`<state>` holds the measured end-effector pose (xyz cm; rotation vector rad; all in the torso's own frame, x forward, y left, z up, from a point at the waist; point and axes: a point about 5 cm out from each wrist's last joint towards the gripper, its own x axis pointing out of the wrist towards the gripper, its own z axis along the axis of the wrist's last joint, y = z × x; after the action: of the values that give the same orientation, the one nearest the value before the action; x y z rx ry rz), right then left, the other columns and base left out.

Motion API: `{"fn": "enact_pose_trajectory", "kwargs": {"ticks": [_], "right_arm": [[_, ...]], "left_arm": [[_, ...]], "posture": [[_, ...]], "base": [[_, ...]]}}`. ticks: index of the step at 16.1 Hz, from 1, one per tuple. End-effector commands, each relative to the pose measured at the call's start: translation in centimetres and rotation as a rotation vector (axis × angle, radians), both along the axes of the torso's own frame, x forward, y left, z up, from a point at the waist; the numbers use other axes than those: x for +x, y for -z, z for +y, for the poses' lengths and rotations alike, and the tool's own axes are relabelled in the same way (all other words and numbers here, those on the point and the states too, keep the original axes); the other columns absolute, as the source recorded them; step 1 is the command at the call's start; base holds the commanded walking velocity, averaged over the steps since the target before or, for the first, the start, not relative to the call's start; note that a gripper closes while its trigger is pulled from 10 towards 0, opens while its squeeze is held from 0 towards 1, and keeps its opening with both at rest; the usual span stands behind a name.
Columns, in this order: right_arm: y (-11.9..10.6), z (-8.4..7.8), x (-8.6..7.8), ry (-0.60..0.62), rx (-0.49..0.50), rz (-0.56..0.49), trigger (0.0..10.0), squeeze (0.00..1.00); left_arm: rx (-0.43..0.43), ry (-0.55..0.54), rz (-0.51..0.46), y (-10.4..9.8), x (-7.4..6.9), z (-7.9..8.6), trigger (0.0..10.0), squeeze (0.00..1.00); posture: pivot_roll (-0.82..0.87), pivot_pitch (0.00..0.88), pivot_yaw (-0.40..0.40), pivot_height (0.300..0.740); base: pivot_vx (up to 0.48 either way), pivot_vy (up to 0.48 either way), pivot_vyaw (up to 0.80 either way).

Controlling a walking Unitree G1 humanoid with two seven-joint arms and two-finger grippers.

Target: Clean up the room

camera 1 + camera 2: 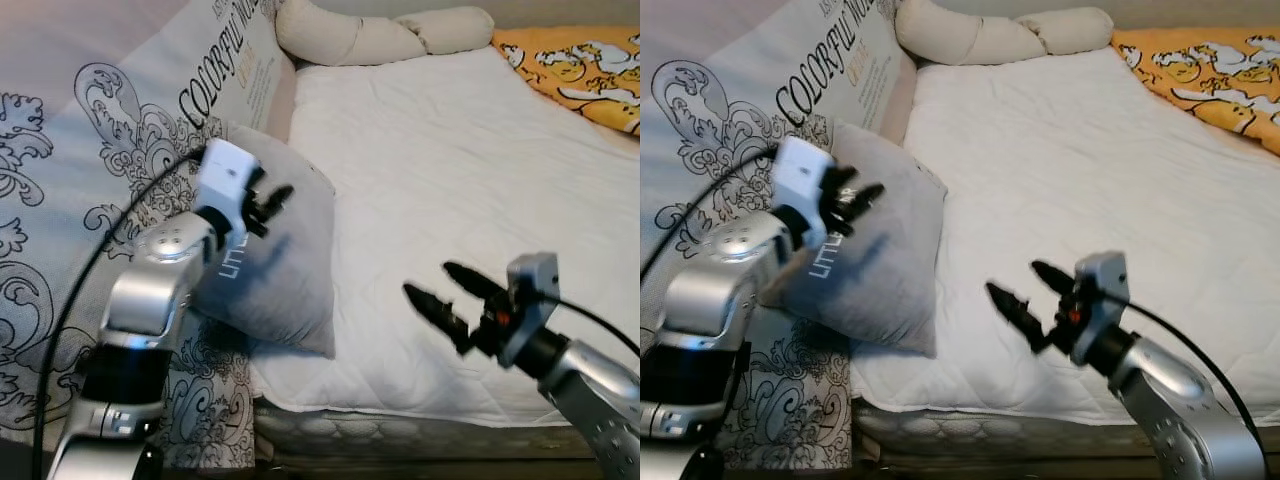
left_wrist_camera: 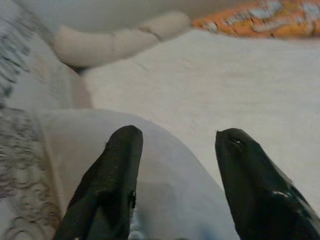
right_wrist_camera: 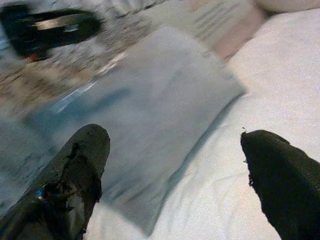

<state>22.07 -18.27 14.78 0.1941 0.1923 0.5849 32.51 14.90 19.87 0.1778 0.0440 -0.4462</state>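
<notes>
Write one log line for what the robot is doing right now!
left gripper: open, at grey pillow | right gripper: open, over white mattress

Soft, even indoor light, fairly bright on the white mattress (image 1: 470, 200), which nears glare toward 12 o'clock. The grey pillow (image 1: 285, 270) casts a dim shadow at 6 o'clock. Head views are mildly grainy. The left wrist view is dull and soft; the right wrist view is smeared by motion blur, worst toward 10 o'clock.
</notes>
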Motion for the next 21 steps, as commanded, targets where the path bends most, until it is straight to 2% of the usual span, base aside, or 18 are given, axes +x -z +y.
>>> {"fn": "enact_pose_trajectory", "kwargs": {"ticks": [1,2,3,5,6,8,9,11,13,15,19,21], "right_arm": [[-0.2,-0.3,0.4,0.061,-0.031,-0.012,10.0,1.0],[-0.3,-0.1,0.6,0.09,-0.108,-0.083,10.0,1.0],[-0.3,0.0,0.6,0.096,-0.111,-0.097,10.0,1.0],[-0.2,0.2,1.4,0.29,-0.09,-0.159,10.0,1.0],[-0.1,0.1,1.5,0.341,-0.081,-0.159,10.0,1.0],[1.5,0.2,1.5,0.478,-0.107,-0.093,10.0,1.0],[1.8,0.3,1.5,0.483,-0.112,-0.09,10.0,1.0],[2.8,-0.6,1.6,0.624,-0.204,-0.062,10.0,1.0],[2.7,-0.9,1.8,0.657,-0.239,-0.081,10.0,1.0],[2.3,-1.0,2.3,0.678,-0.227,-0.091,10.0,1.0],[2.8,-0.8,3.0,0.688,-0.261,-0.089,10.0,1.0],[2.6,-0.6,3.5,0.68,-0.251,-0.106,10.0,1.0]], "left_arm": [[-0.023,-0.057,-0.005,0.3,-0.5,0.7,10.0,1.0],[-0.015,-0.102,0.005,1.5,-1.5,0.9,10.0,1.0],[0.012,-0.132,0.003,2.3,-1.9,1.0,10.0,1.0],[-0.041,-0.226,-0.022,4.4,-3.8,1.4,10.0,1.0],[-0.057,-0.244,-0.026,4.6,-4.1,1.5,10.0,1.0],[-0.107,-0.306,0.019,5.8,-4.9,2.2,10.0,1.0],[-0.103,-0.313,0.017,5.9,-5.0,2.3,10.0,1.0],[-0.079,-0.31,0.044,6.9,-5.5,2.2,10.0,1.0],[-0.063,-0.321,0.029,7.2,-5.5,2.4,10.0,1.0],[-0.06,-0.345,0.035,7.7,-5.6,2.7,10.0,1.0],[-0.059,-0.346,0.021,7.5,-5.0,1.9,10.0,1.0],[-0.045,-0.359,0.029,7.9,-4.8,2.5,10.0,1.0]], "posture": [[-0.12,0.0,0.082,0.74],[-0.12,0.0,0.079,0.74],[-0.12,0.0,0.077,0.74],[-0.1,0.0,0.058,0.74],[-0.09,0.0,0.055,0.74],[-0.07,0.0,0.039,0.74],[-0.07,0.0,0.039,0.74],[-0.07,0.0,0.025,0.74],[-0.08,0.0,0.022,0.74],[-0.08,0.0,0.017,0.74],[-0.06,0.0,0.011,0.74],[-0.08,0.0,0.022,0.74]], "base": [[0.0,0.0,0.0],[0.0,0.0,0.0],[0.0,0.0,0.0],[0.0,0.0,0.0],[0.0,0.0,0.0],[0.0,-0.311,0.0],[0.0,-0.345,0.0],[0.0,-0.349,0.0],[0.0,-0.349,0.0],[0.0,-0.343,0.0],[0.0,-0.343,0.0],[0.0,-0.341,0.0]]}}
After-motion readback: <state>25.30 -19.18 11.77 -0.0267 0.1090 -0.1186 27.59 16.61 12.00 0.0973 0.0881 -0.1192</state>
